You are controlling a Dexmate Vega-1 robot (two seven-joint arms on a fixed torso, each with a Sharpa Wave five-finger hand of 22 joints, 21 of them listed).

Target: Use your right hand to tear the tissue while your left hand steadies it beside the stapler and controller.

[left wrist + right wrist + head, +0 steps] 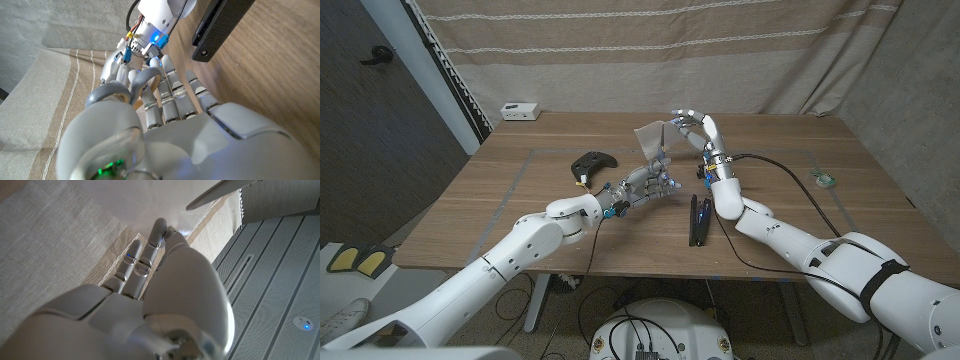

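Note:
A white tissue (656, 142) hangs in the air over the middle of the table, between my two hands. My right hand (697, 129) is raised and pinches the tissue's upper edge; the sheet (150, 202) shows just past its fingertips (159, 230). My left hand (646, 185) reaches up from below toward the tissue's lower end, holding nothing, thumb curled against the fingers (170, 95). The black stapler (700, 219) lies on the table under my right forearm and shows again as a dark stapler (220, 25). The black controller (592, 162) sits left of my left hand.
A small white box (520, 110) stands at the table's far left edge. A small round object (823, 180) lies at the right. A black cable (790, 170) runs from my right wrist across the table. A striped curtain hangs behind.

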